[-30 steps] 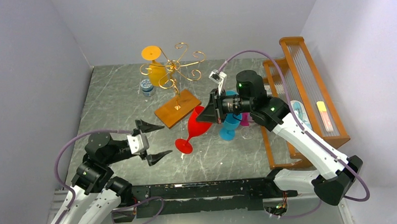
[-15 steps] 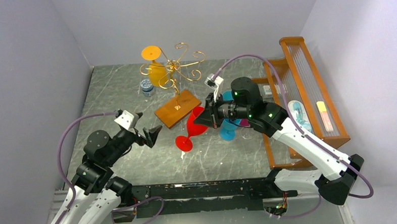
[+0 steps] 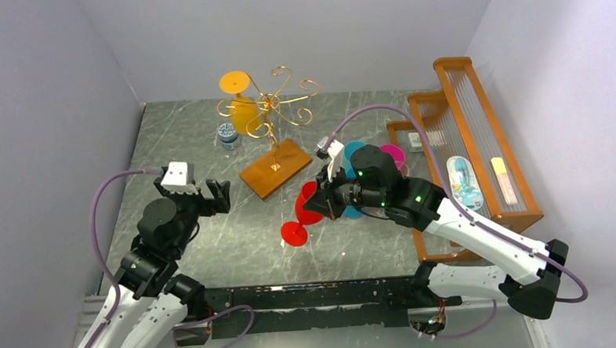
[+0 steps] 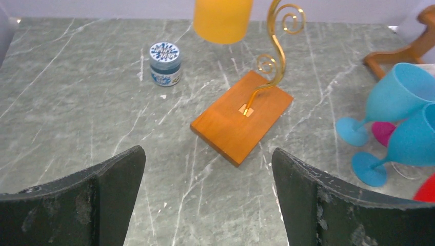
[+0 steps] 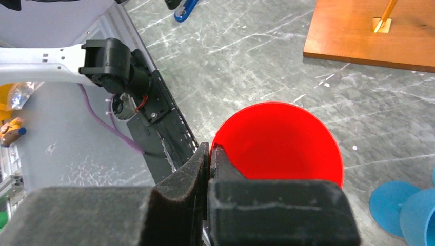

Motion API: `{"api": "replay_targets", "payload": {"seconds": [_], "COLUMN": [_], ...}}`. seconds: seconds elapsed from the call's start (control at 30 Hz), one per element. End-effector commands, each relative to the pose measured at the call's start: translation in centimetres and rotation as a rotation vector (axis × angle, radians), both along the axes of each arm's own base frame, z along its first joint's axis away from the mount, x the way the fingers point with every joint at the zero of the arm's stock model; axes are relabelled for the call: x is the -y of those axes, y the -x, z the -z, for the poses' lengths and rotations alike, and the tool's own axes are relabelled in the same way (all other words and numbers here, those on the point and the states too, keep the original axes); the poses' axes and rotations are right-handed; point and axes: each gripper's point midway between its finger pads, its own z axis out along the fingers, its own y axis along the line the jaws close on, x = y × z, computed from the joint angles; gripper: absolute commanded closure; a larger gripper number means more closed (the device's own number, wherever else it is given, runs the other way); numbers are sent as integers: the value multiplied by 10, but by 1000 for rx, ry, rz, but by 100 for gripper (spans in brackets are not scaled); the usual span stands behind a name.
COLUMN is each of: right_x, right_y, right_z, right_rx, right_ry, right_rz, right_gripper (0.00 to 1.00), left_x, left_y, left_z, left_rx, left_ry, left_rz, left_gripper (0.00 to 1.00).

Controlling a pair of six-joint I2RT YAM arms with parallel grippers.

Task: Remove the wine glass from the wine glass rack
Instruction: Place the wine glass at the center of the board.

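Pincers at work over a grey marbled worktop (image 4: 77,102). Nearest the arm bases, the left pincer (image 4: 208,156) stands wide and holds nothing, its dark fingers (image 4: 110,200) raised above bare stone and facing the rack (image 4: 241,118).

To its right, the right pincer (image 5: 209,151) is clamped tight on the red glass (image 5: 279,143), seemingly at the rim of the bowl. The glass is off the rack and tilts just in front of the rack's wooden base, foot toward the near left. Whether the foot touches the stone cannot be told.

Just behind the red glass, two blue glasses (image 4: 397,92) stand close together, with a pink glass (image 3: 392,153) beside them.

Farther back, the rack's gold wire stem rises from its brown base. An orange glass (image 4: 223,20) hangs upside down on one of the far-left scroll arms. A small blue-patterned jar (image 4: 165,64) sits on the stone left of the base, apart from it.

Along the right edge runs an orange wooden frame (image 3: 476,135) with clear rods.
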Motion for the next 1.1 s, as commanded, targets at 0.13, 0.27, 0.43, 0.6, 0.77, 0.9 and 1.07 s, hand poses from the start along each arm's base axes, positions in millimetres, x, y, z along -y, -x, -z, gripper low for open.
{"api": "replay_targets", "payload": {"seconds": [0.13, 0.27, 0.43, 0.6, 0.77, 0.9, 1.07], "right_x": [10, 11, 22, 29, 42, 59, 80], "right_y": [1, 11, 16, 21, 19, 13, 4], "right_z": [-4, 5, 16, 35, 54, 70, 74], "right_rx": [62, 42, 39, 33, 31, -5, -14], "right_ry": [7, 22, 74, 132, 187, 206, 171], "right_rz": [61, 46, 104, 138, 210, 330, 476], "right_gripper": [100, 100, 100, 100, 100, 100, 100], "left_x": [-16, -21, -27, -26, -24, -24, -22], "left_y": [-6, -4, -2, -3, -4, -4, -5], "left_z": [12, 12, 9, 11, 15, 15, 16], "left_rx": [-69, -75, -58, -70, -86, -94, -91], "left_ry": [-9, -10, 3, -2, -11, -16, -22], "left_rz": [-111, -140, -169, -166, -156, -156, -148], "left_gripper": [3, 3, 3, 3, 3, 3, 3]}}
